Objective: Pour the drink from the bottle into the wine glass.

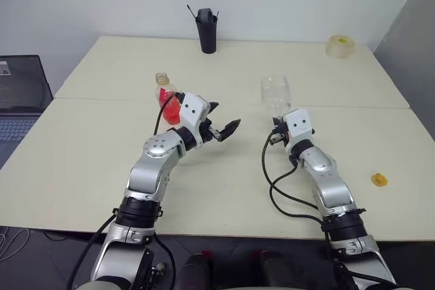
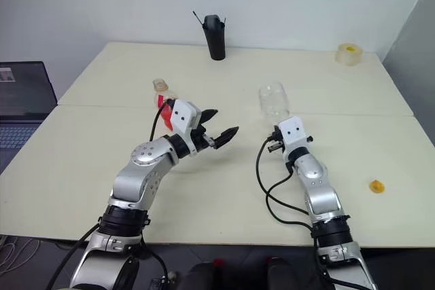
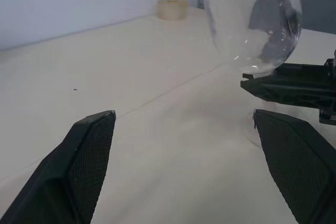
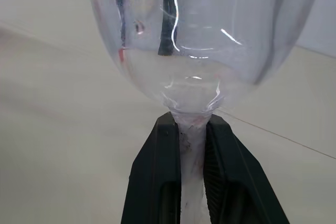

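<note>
Table: (image 1: 224, 188) smooth cream top made of two slabs, with a seam running left to right across the middle.
Room: plain pale wall behind the far edge; a laptop (image 1: 20, 96) sits off the table's left side.
Glass: (image 1: 275, 93) clear, rounded bowl on a thin stem, upright right of centre near the seam; no drink pooled in the bowl, a few small droplets on the inside.
Bottle: (image 1: 168, 100) small clear plastic, bulging body, uncapped, upright left of centre just behind the left pincer; red label partly hidden.
Drink: (image 1: 171, 109) bright red, translucent, filling the lower body of the bottle.
Cap: (image 1: 379, 180) small, yellow, lying near the table's right edge.
Left pincer: (image 1: 224, 127) black fingers spread wide, nothing between them, aimed right toward the glass.
Right pincer: (image 4: 191, 129) pressed together on the glass stem just under the bowl.
Holder: (image 1: 206, 30) tall, black, at the far edge, centre.
Tape roll: (image 1: 340, 45) pale, translucent, far right corner.
</note>
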